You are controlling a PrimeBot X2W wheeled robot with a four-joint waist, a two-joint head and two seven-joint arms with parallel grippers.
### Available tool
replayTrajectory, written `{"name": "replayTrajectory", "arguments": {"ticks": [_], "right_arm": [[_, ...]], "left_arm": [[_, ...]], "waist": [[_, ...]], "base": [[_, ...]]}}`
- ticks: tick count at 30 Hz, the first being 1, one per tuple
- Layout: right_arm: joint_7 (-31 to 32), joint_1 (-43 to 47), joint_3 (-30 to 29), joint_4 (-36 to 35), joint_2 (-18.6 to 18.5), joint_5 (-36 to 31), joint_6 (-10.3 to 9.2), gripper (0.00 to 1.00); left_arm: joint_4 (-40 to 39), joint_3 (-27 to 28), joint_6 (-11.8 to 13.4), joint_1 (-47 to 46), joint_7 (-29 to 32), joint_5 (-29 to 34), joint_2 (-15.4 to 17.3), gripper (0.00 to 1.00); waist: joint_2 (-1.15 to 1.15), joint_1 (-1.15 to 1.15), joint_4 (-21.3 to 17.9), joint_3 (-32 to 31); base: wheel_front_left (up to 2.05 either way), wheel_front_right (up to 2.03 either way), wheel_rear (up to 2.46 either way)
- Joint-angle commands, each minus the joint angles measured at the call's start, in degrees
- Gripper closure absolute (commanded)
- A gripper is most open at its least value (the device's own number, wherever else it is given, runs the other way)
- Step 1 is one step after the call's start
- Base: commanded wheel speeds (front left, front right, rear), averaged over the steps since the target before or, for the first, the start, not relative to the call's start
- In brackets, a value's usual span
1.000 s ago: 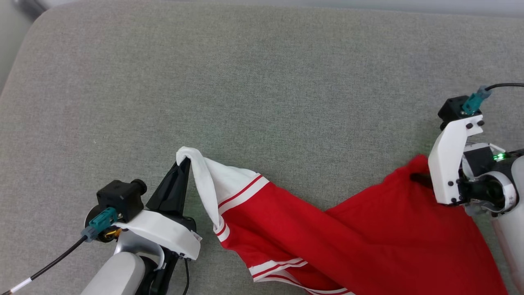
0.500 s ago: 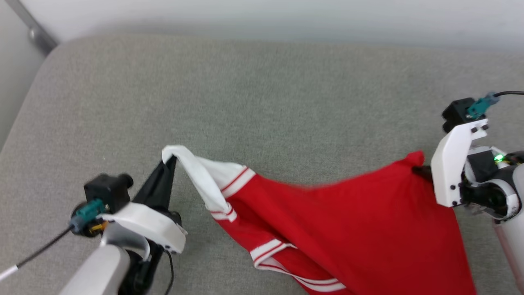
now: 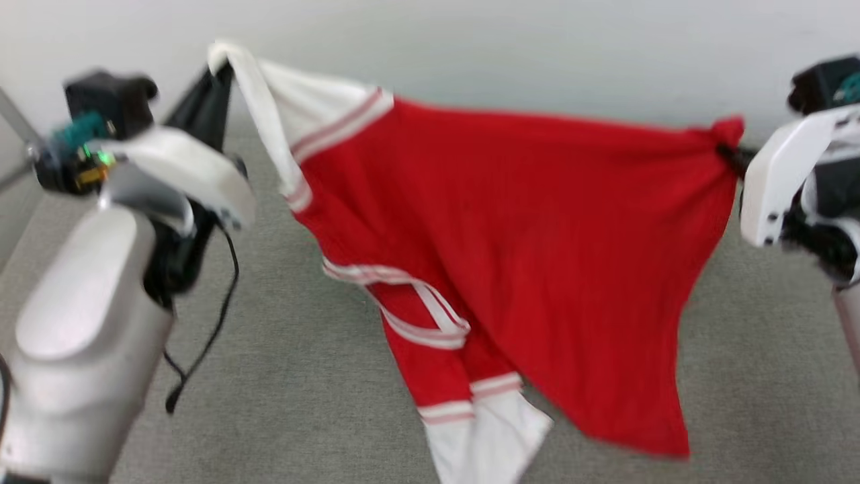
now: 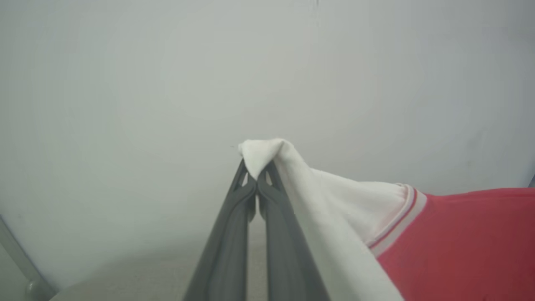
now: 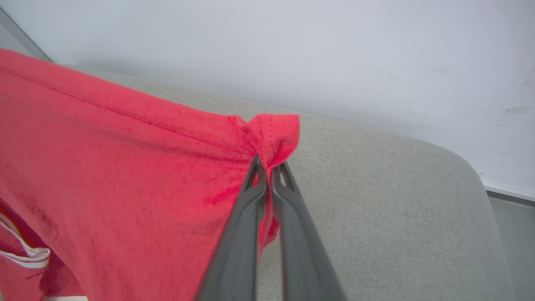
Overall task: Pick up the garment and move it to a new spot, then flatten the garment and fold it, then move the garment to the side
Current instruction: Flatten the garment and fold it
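Observation:
The garment (image 3: 537,235), bright red with white striped sleeves, hangs stretched in the air between my two grippers above the grey cushion. My left gripper (image 3: 218,70) is shut on the tip of a white sleeve (image 4: 261,152) at the upper left. At the right, my right gripper (image 3: 729,151) is shut on a red corner (image 5: 273,133) of the cloth. In the left wrist view my left gripper (image 4: 256,180) pinches the white cloth; in the right wrist view my right gripper (image 5: 267,167) pinches the red fold. The other sleeve (image 3: 484,423) dangles at the bottom.
The grey fabric cushion (image 3: 302,403) spreads below the hanging cloth, with its rounded far corner (image 5: 459,167) near a pale wall (image 3: 470,40). A black cable (image 3: 208,336) hangs from my left arm.
Both arms have lifted the garment off the cushion, so it now hangs spread between them. The head camera has tilted up. The right gripper closed on the red corner.

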Motion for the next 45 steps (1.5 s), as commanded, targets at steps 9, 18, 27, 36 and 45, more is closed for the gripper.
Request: {"name": "replayTrajectory", "arguments": {"ticks": [9,18,27,36,45], "right_arm": [[-11.9,-13.7,-1.7,2.8,0.2,-4.1,-0.05,1.0],[-20.9,-28.6,-5.1,4.5,1.2,-10.7,-0.08,1.0],[-27.5,-40.4,-4.9,6.8,3.0,-14.1,-0.08,1.0],[-32.8,-46.7,-1.7,10.7,5.3,-14.4,-0.07,1.0],[-32.4,-46.2,1.4,14.7,7.2,-13.5,-0.06,1.0]], "left_arm": [[11.0,0.6,-3.1,-20.5,-4.5,4.0,0.3,1.0],[16.0,1.5,-4.6,-38.4,-8.8,7.9,2.8,1.0],[22.1,3.4,-5.6,-49.5,-11.0,8.0,4.0,1.0],[28.5,4.1,-7.0,-53.2,-12.1,6.9,2.5,1.0],[34.0,4.1,-8.4,-50.3,-12.5,4.5,0.2,1.0]], "waist": [[0.0,0.01,-1.9,6.4],[0.0,0.01,-3.1,17.3],[0.0,0.01,-3.9,27.9],[0.0,0.01,-3.9,35.0],[0.0,0.01,-3.3,36.7]], "base": [[0.0,0.0,0.0],[0.0,0.0,0.0],[0.0,0.0,0.0],[0.0,0.0,0.0],[0.0,0.0,0.0]]}}
